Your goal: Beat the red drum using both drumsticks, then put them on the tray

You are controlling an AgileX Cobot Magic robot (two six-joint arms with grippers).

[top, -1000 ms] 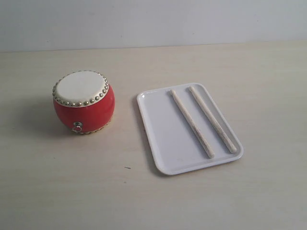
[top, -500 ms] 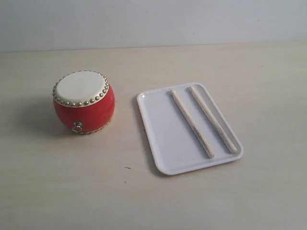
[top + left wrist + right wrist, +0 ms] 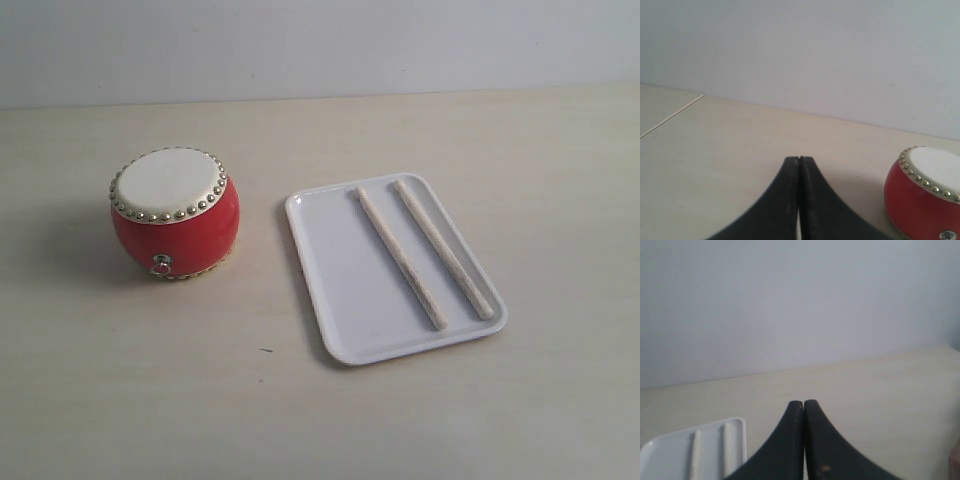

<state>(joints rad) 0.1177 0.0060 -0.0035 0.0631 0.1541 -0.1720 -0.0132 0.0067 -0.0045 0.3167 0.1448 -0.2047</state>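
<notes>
Drumsticks (image 3: 401, 258) lie side by side, not touching, on the right half of the tray (image 3: 335, 265). Their long axes run parallel to its long sides, slanting from the table's far edge toward its near right corner. The red drum (image 3: 176, 232) stands apart, to the tray's left. The left gripper (image 3: 799, 167) and right gripper (image 3: 804, 410) are both pinched closed and empty above the table (image 3: 300, 420). The right arm looks nearer the sticks; either would need to open and close across a stick's axis.
</notes>
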